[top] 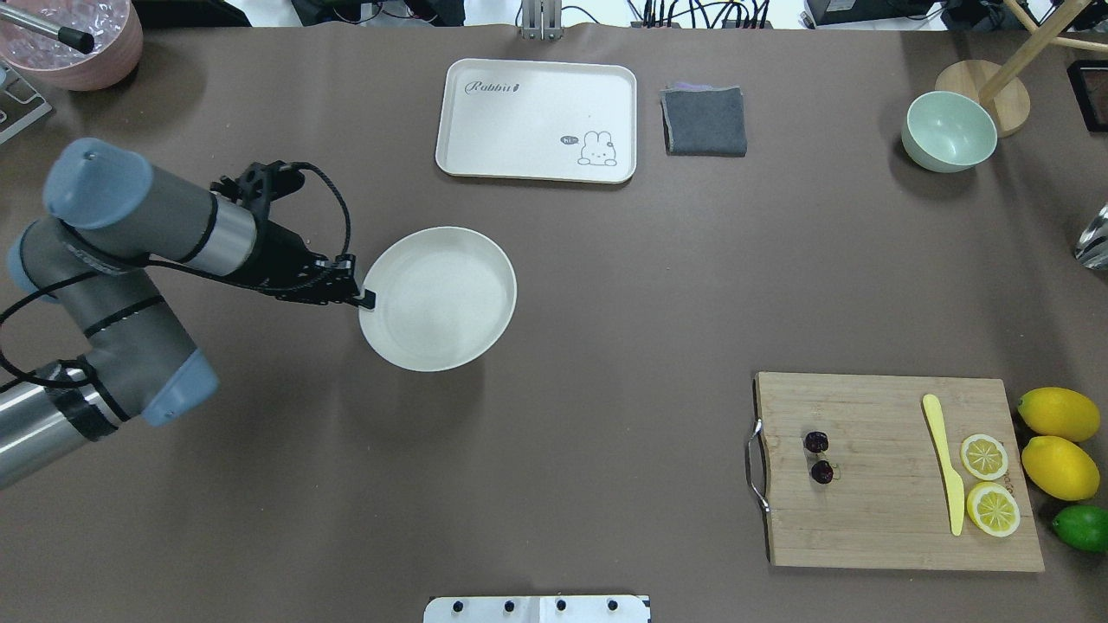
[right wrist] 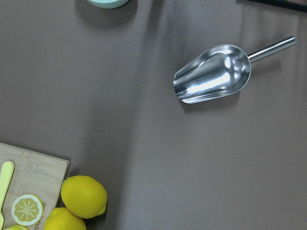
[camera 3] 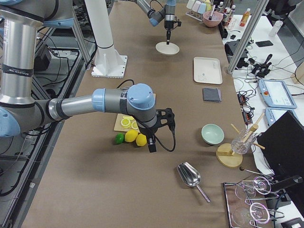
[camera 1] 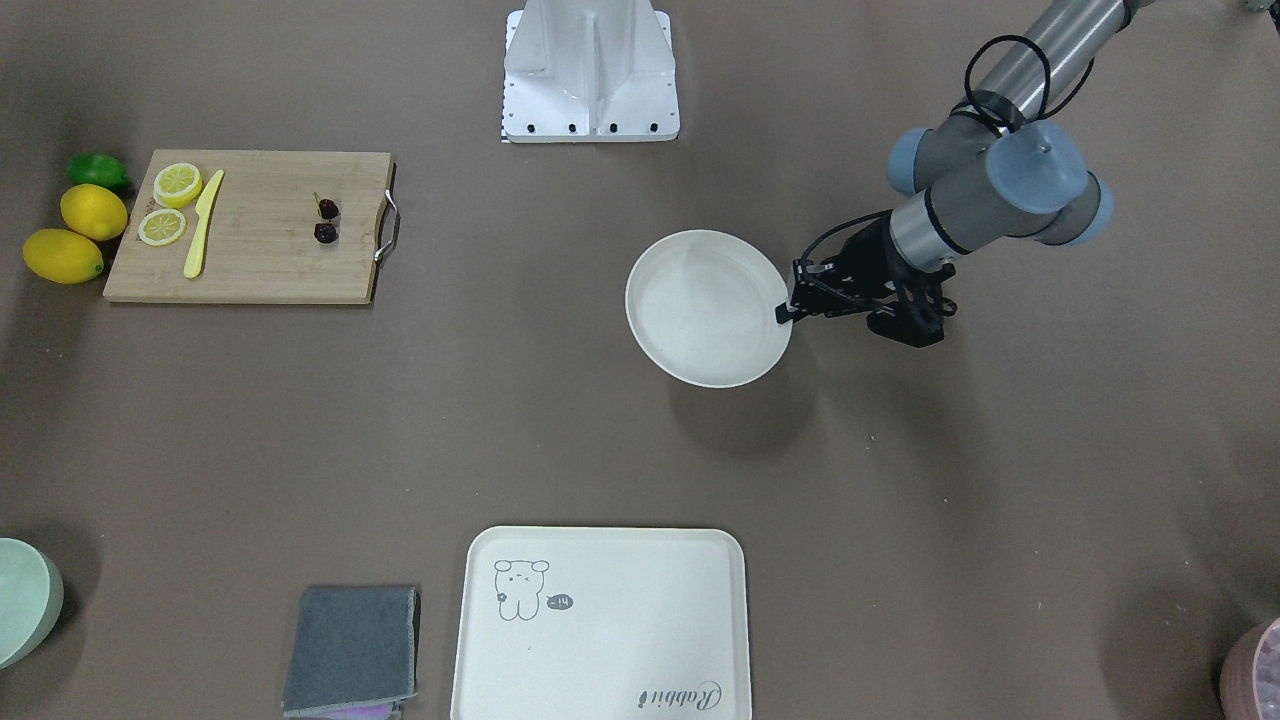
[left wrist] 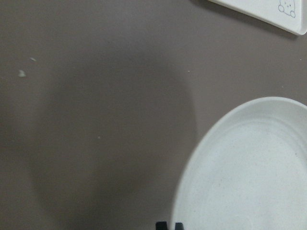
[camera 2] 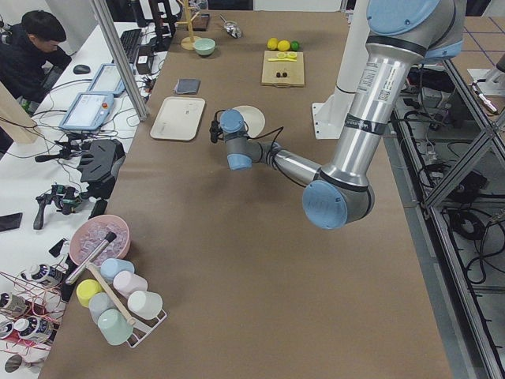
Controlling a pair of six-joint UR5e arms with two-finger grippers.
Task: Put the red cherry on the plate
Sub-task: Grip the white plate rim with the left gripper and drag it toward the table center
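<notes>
The red cherry [top: 819, 456] is a pair of tiny dark fruits lying near the handle end of the wooden cutting board [top: 874, 519]; it also shows in the front view [camera 1: 326, 220]. The round cream plate [top: 438, 298] hangs a little above the table, its shadow offset beneath it [camera 1: 708, 308]. My left gripper [top: 365, 300] is shut on the plate's rim, with the narrow fingertips [left wrist: 162, 225] together at that edge. My right gripper [camera 3: 152, 142] shows only in the right side view, hovering past the lemons, and it is open.
On the board lie a yellow knife [top: 943, 463] and two lemon slices [top: 985, 456], with two lemons [top: 1058, 414] and a lime [top: 1082, 528] beside it. A rabbit tray [top: 537, 119], grey cloth [top: 704, 120], green bowl [top: 948, 131] and metal scoop [right wrist: 213, 74] lie around.
</notes>
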